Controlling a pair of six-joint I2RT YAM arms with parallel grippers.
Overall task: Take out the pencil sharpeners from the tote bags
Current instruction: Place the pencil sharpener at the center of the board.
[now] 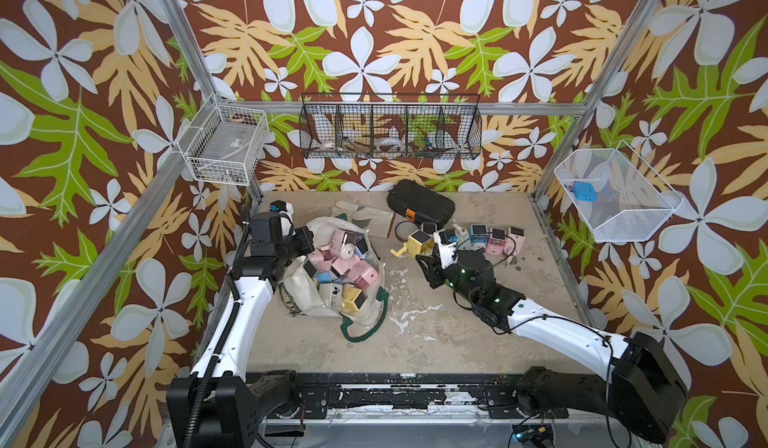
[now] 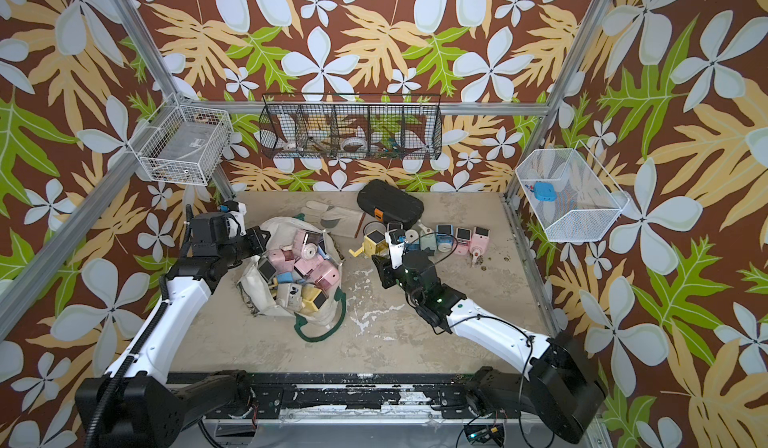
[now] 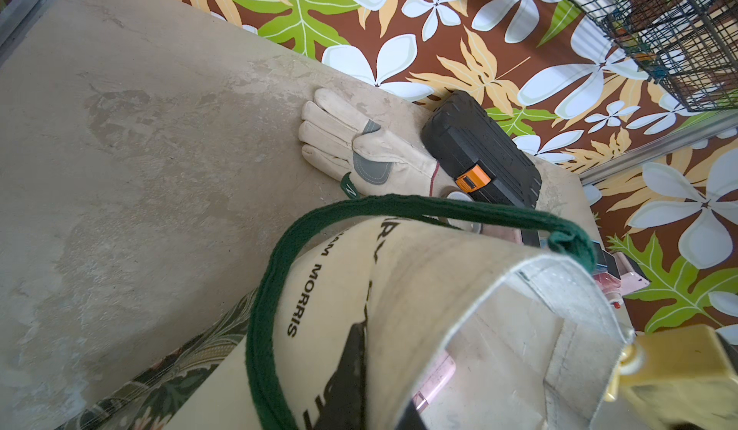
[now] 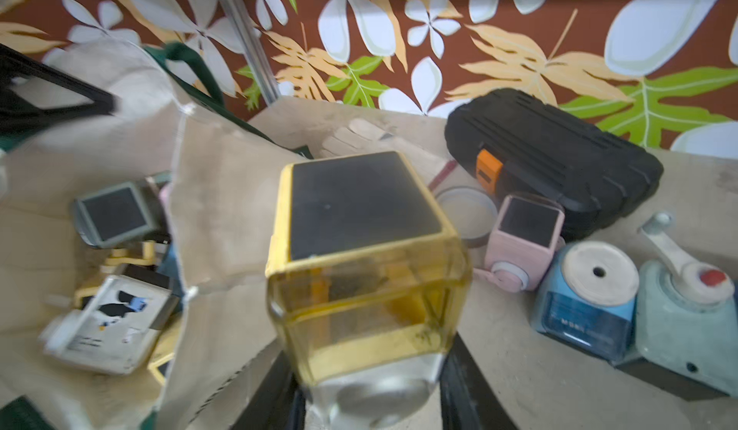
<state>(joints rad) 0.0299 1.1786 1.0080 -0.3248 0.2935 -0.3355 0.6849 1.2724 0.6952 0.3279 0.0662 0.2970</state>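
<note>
The cream tote bag (image 1: 297, 285) lies open at the table's left, with several pastel pencil sharpeners (image 1: 347, 273) piled inside. My left gripper (image 1: 309, 240) is shut on the bag's back rim; the left wrist view shows the canvas (image 3: 419, 288) pinched between its fingers. My right gripper (image 4: 365, 368) is shut on a yellow pencil sharpener (image 4: 359, 256) with a dark top window. I hold it just right of the bag, at the left end of a row of sharpeners (image 1: 496, 240) standing on the table. In both top views the yellow one (image 2: 374, 242) is beside that row.
A black hard case (image 1: 419, 204), a pale work glove (image 1: 361, 213) and a brown tape roll (image 1: 402, 229) lie behind the bag and row. Wire baskets (image 1: 390, 127) hang on the walls. Dark shavings (image 1: 515, 261) are scattered by the row's right end.
</note>
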